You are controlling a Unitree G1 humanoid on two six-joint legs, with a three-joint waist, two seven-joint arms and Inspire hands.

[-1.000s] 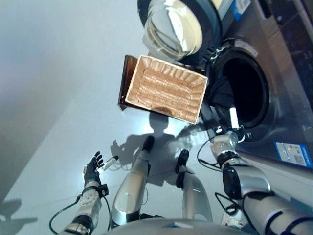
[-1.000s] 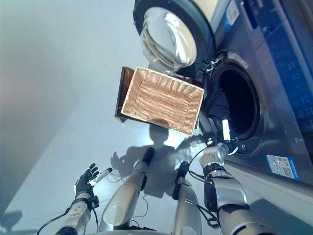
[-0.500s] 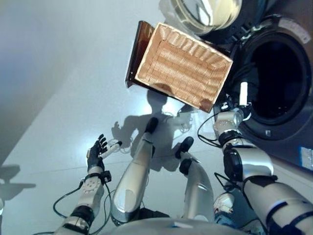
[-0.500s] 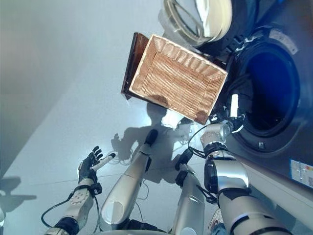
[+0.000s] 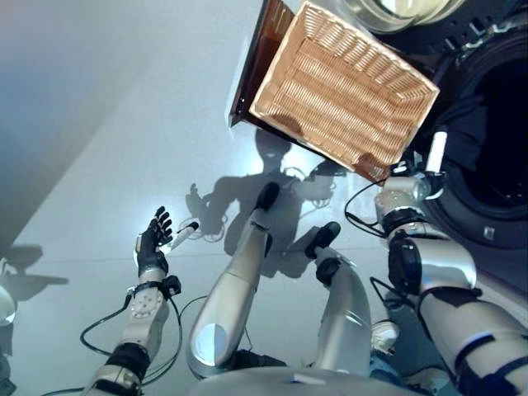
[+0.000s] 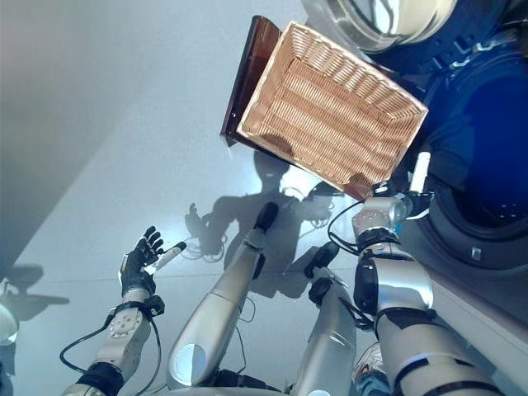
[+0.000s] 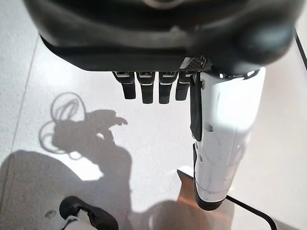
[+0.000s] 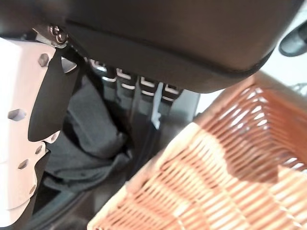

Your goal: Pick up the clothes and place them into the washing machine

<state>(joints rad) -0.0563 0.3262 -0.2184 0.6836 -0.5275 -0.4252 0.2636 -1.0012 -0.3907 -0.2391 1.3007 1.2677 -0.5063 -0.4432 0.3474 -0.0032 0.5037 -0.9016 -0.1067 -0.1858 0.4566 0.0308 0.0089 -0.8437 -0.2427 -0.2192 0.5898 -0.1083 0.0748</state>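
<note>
At the far right, washing machine (image 5: pixel 495 157) with dark clothes (image 8: pixel 86 139) lying in its drum mouth, wicker basket (image 5: pixel 346 91) just left, right hand (image 5: pixel 404 191) at the opening, fingers straight, holding nothing, left hand (image 5: pixel 153 246) near left over floor (image 5: pixel 91 165), fingers spread.

Wicker basket (image 5: pixel 346 91) on dark stand (image 5: pixel 252 74); grey floor (image 5: pixel 99 124)

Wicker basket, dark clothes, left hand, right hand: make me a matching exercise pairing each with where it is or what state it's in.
Things:
1. wicker basket
2. dark clothes
3. left hand
4. right hand

Places or states:
A. open, over bare floor
B. empty, beside the washer
C. lying in the washer's opening
D. open, at the washer's opening by the basket's corner

Pairs: 1-B, 2-C, 3-A, 4-D
</note>
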